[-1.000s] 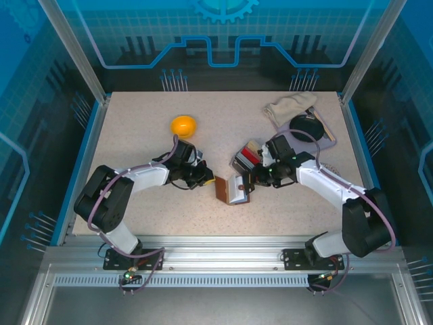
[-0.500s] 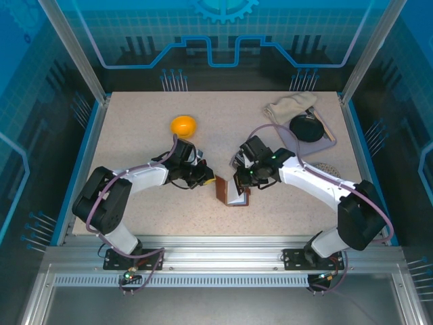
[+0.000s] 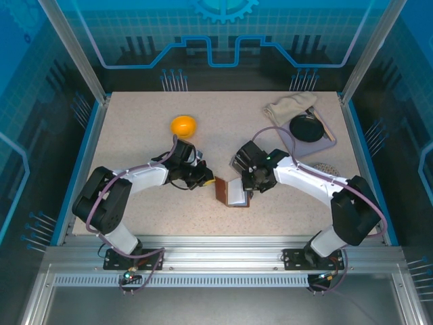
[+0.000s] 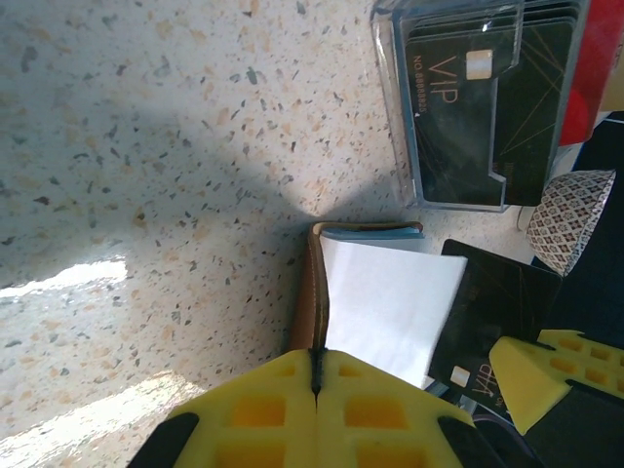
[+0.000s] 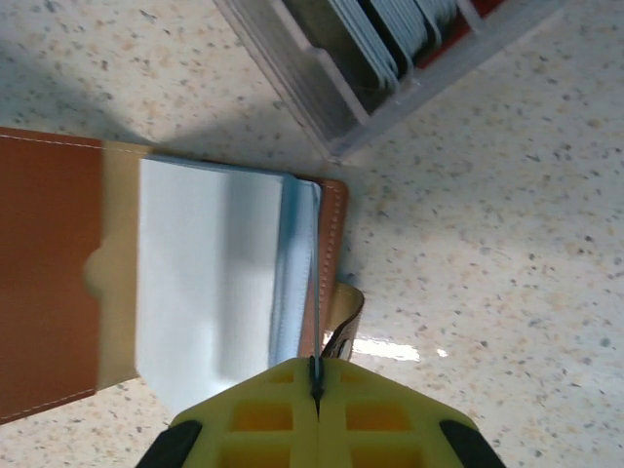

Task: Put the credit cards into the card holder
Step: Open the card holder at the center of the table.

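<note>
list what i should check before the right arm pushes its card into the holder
1. left gripper clamped on the card holder: ok, fingers shut on its brown edge.
2. right gripper gripping a card: ok, shut on the black card.
3. Holder open: ok, the pale inner pockets show.
4. Card edge lined up with a pocket slot: cannot tell, it is seen edge-on beside the pockets.
5. clear tray out of the way: ok, close by but not touching the holder, with more cards in it.
</note>
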{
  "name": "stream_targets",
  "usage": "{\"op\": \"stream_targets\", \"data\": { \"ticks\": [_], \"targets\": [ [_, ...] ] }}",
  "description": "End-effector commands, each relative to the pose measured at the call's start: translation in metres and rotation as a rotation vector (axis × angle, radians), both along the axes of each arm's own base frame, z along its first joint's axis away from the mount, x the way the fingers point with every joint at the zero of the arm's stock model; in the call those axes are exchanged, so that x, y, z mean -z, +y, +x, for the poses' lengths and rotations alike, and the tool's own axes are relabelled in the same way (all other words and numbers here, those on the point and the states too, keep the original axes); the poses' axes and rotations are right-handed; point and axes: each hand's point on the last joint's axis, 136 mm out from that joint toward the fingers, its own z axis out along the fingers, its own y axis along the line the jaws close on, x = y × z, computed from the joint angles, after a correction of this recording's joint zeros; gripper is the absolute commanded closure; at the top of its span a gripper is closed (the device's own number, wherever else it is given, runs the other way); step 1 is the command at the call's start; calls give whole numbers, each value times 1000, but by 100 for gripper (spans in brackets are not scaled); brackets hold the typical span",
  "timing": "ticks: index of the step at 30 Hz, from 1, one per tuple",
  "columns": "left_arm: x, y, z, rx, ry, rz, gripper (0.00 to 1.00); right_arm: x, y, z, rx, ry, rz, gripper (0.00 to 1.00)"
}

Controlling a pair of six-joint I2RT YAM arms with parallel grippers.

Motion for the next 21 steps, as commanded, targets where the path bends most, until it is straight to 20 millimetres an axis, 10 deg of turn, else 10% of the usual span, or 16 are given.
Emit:
{"op": "stream_targets", "data": {
  "ticks": [1, 21],
  "targets": [
    [-3, 2, -7, 24, 4, 16, 100, 5, -19, -10, 32, 23, -41, 96],
    [23, 7, -27, 45, 60, 38, 100, 39, -46, -26, 80, 136, -12, 97]
  ]
}}
